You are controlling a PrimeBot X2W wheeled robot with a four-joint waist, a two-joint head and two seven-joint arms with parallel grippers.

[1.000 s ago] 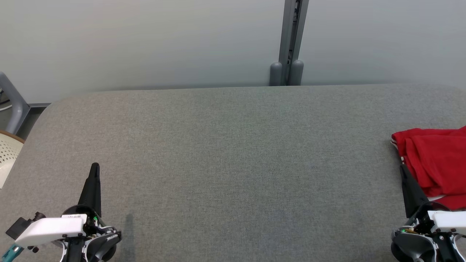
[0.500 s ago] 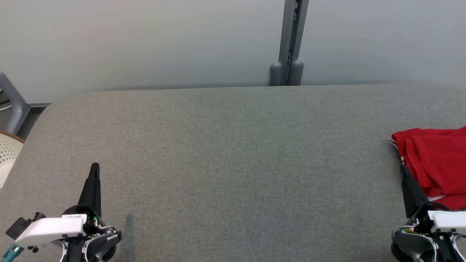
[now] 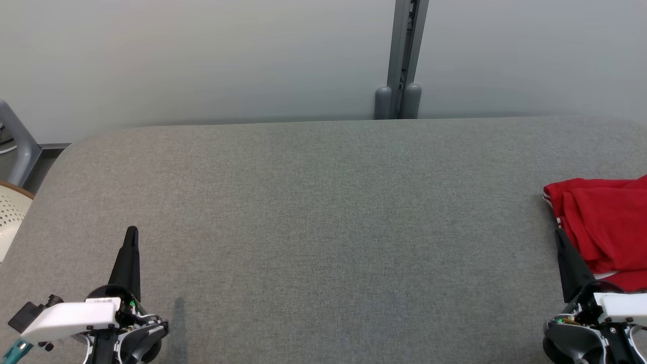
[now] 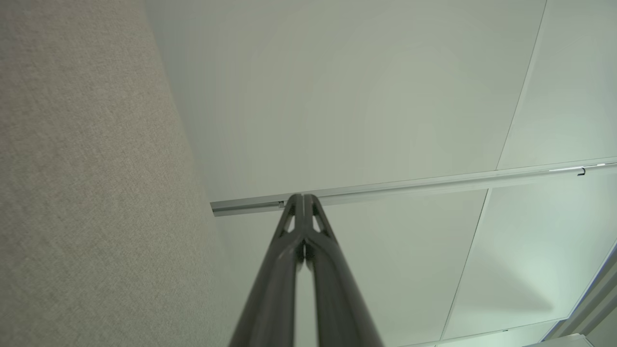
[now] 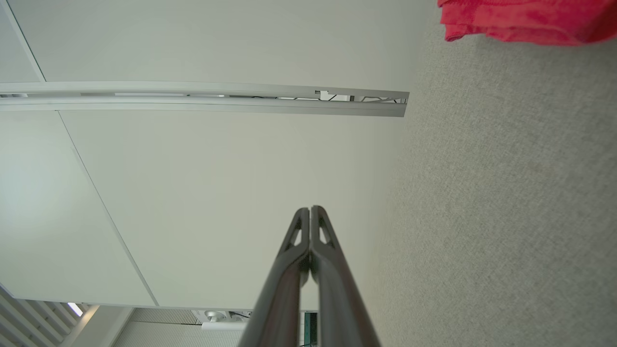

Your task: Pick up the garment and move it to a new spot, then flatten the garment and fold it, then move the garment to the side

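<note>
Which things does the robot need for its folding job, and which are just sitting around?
For the job: red garment, grey table, left gripper, right gripper, both shut.
Just sitting around: grey post, cream perforated object.

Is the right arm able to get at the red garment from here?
Probably yes: the right gripper, shut, sits right beside the red garment on the grey table, with nothing between them. It must open first.
</note>
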